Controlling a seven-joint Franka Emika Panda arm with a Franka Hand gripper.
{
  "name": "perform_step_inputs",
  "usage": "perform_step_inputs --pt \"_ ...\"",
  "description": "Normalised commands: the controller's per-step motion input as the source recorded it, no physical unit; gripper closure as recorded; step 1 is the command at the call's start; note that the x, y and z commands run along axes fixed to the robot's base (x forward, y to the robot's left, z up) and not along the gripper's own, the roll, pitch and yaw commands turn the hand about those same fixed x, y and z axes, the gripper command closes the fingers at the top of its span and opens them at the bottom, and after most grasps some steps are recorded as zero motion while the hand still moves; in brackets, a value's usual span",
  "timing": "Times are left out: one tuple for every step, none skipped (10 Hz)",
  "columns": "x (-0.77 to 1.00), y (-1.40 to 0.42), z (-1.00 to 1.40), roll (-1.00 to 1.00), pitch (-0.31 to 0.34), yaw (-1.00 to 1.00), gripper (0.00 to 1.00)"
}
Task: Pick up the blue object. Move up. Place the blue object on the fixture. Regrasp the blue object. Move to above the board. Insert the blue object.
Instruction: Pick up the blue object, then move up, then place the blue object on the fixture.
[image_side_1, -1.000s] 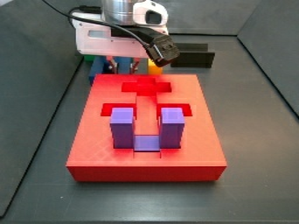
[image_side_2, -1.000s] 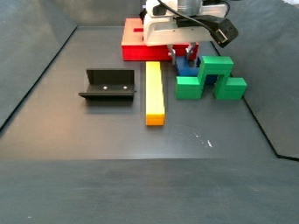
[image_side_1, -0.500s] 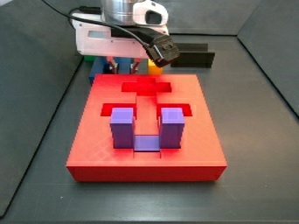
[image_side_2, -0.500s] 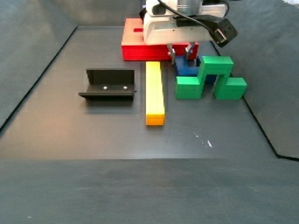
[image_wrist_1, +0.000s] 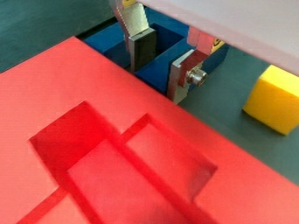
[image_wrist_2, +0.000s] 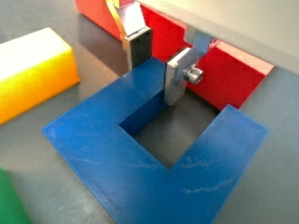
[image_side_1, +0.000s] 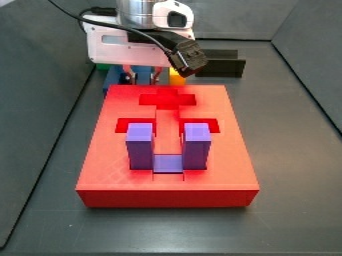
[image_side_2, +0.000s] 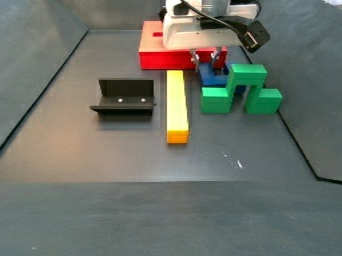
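The desk is carrying every part. The board is lying flat as the largest item; in a side view it is occupying the center, with a cross-shaped recess toward its 12 o'clock end. A purple U-shaped block is standing in a recess toward the board's 6 o'clock end, prongs upright. The yellow bar is lying on the desk, running from 12 to 6 o'clock, between the fixture at its 9 o'clock and the green stepped block at its 3 o'clock.

The blue object is lying flat on the desk just off the board's edge, at 12 o'clock of the green stepped block in a side view. The tool is positioned low over it, directly beneath the arm's white wrist housing. In both wrist views the fingers are straddling one prong of the blue object, and the tool is clamping the part.
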Motion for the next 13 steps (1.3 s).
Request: perform_step_inputs --pt "0.00 0.00 0.00 0.00 0.000 0.00 1.00" --pt "0.00 0.00 0.00 0.00 0.000 0.00 1.00" --pt "0.00 0.00 0.83 0.00 0.000 0.00 1.00" --pt "-0.05 -0.05 0.82 0.00 0.016 -0.01 1.00" --pt "-0.11 -0.05 0.56 -0.03 0.049 0.01 1.00" --pt "-0.06 -0.02 0.26 -0.06 0.023 0.00 1.00" --pt "0.00 0.00 0.00 -0.04 0.000 0.00 1.00" --pt "0.11 0.00 0.11 -0.29 0.000 0.00 1.00" --pt "0.45 0.00 0.53 -0.53 0.000 0.00 1.00" --pt "0.61 0.12 0.90 -0.65 0.000 -0.05 1.00" --pt "0.74 0.13 0.79 -0.75 -0.117 -0.27 1.00" --pt "0.72 0.24 0.55 -0.79 -0.177 -0.25 1.00" --pt "0.76 0.33 0.43 -0.75 -0.146 -0.22 1.00"
